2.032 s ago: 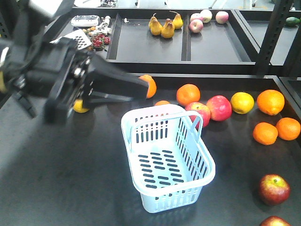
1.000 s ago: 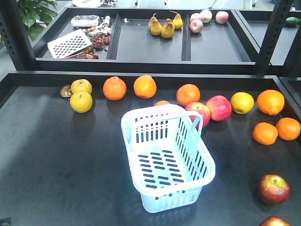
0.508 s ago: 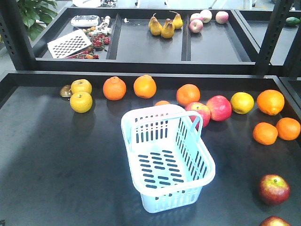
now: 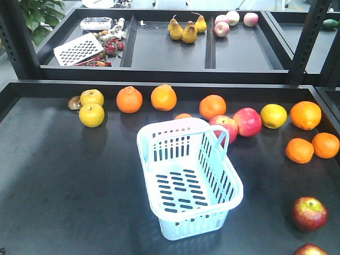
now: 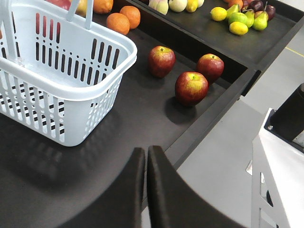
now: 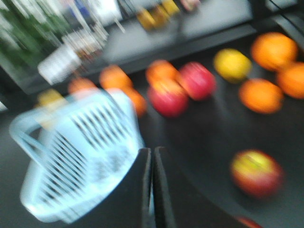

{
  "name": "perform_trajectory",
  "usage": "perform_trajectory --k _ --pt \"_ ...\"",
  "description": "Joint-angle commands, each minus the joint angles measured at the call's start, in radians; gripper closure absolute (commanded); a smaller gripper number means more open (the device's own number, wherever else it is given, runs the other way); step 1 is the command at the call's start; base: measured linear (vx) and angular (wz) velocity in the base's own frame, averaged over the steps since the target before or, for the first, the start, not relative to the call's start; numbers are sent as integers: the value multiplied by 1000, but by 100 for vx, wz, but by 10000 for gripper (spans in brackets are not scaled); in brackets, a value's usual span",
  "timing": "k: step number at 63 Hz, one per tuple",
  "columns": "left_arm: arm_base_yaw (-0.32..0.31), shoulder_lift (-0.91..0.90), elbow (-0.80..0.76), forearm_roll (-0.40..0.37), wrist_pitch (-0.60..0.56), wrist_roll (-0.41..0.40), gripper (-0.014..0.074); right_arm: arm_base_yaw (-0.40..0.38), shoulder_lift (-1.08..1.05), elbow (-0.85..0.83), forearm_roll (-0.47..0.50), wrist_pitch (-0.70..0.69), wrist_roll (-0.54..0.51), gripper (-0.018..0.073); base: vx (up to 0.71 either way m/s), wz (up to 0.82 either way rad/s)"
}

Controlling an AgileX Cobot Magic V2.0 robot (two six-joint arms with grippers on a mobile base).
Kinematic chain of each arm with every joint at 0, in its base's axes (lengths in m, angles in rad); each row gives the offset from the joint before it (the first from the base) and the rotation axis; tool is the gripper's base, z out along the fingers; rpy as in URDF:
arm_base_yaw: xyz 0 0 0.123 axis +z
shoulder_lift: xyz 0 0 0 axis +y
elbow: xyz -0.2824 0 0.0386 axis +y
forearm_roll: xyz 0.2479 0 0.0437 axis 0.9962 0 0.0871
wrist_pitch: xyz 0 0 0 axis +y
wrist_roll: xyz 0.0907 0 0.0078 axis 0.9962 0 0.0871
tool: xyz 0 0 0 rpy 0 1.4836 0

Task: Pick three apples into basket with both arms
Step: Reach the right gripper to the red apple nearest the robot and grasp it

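Your left gripper [image 5: 146, 151] and right gripper [image 6: 152, 151] hold jaws together — part them first, then descend squarely over the dark apples [image 5: 191, 88] near the counter [image 5: 142, 118] edge, beside the empty basket [image 4: 237, 187].

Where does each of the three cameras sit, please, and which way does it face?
Front-facing view: high, looking down over the black table at the pale blue slotted plastic basket and scattered fruit; no robot part shows.
Left wrist view: behind the shut left gripper, facing the table's edge, the basket and three dark maroon-red round apples.
Right wrist view: blurred, behind the shut right gripper, facing the basket and fruit.
Shared: all three show the basket.
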Motion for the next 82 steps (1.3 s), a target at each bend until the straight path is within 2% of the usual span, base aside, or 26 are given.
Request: perform_trajectory --k 1,5,9,19,25,29,42,60,71,82 --pt "2 1 -25 51 11 -8 604 -5 152 -145 -131 151 -19 536 0 0" --pt "2 1 -25 51 11 -8 604 -5 238 -201 -174 240 -55 489 0 0" --pt "2 1 -25 50 10 -8 604 -5 317 -226 -186 268 -100 396 0 0" --pt "2 1 -25 50 9 -8 604 -5 456 -229 -191 195 -154 54 0 0" --pt "2 1 -25 50 1 -8 604 -5 505 -229 -200 151 -172 -99 0 0" --pt "2 1 -25 50 -1 -9 604 -5 530 -229 -200 152 -161 -145 0 0" --pt "2 1 -25 48 -2 -9 604 -5 696 -229 -198 262 -157 -128 0 0" --pt "2 1 -25 48 -2 -9 604 -5 987 -233 -198 228 -146 -46 0 0" --pt "2 1 -25 48 -5 -9 604 -5 1115 -233 -205 183 -114 -40 0 0" --pt "2 1 -25 48 -5 -9 604 -55 1200 -233 -205 152 -113 -37 0 0"
